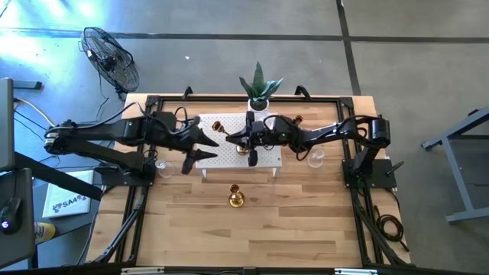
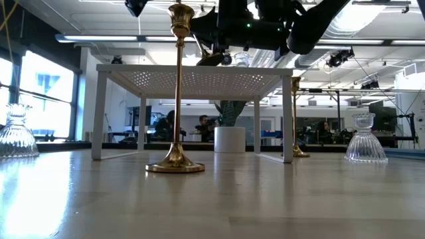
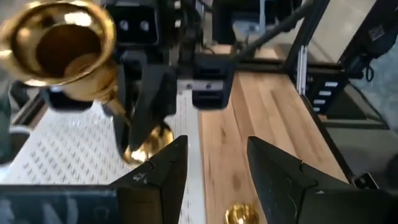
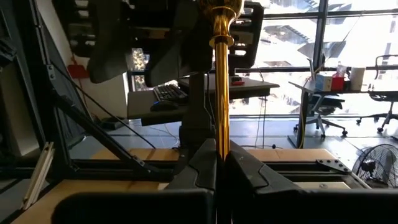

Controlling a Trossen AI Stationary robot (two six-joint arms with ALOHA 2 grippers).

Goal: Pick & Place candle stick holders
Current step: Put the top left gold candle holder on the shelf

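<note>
1. Right gripper (image 4: 221, 163): fingers pinched on a gold holder's (image 4: 221, 81) slim stem, poised over the white perforated stand (image 1: 229, 156), apparently for placement.
2. Left gripper (image 3: 214, 163): spread, empty, facing it over the stand.
3. Second gold holder (image 2: 176, 93): upright on the table, near side.

Location: an open-plan office and lab. Desks with monitors (image 2: 372, 109) and seated people (image 2: 202, 126) occupy the background. A floor fan (image 1: 111, 57) stands at 10 o'clock from the table (image 1: 306, 229).

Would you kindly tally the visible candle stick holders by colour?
Gold: 3, the front gold holder, the rear gold holder, the held gold holder in the right gripper.
Clear glass: 3, the left glass holder, the right glass holder, the glass holder on the stand.
Total: 6.
</note>
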